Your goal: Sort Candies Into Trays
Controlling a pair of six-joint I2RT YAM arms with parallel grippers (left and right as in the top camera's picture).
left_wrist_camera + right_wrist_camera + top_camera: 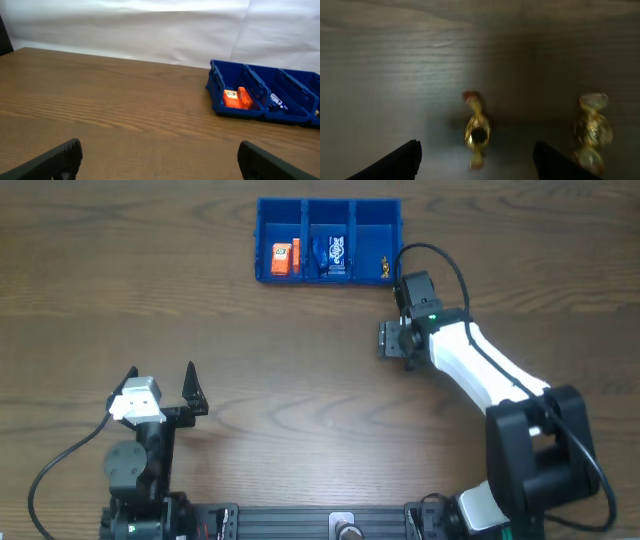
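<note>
The tray [330,205] sits at the far middle of the table [120,290], with three compartments side by side. Its left compartment holds orange candies [284,258], the middle one blue candies [333,256], and the right one a gold candy [384,270]. The right gripper [393,342] hangs over the table just in front of the tray's right end, its fingers [395,161] partly open. A loose gold candy [477,131] lies on the wood between them, touched by neither, and a second [591,131] lies just beside it. The left gripper [162,372] stands near its base, well apart from the tray, spread wide and holding nothing.
</note>
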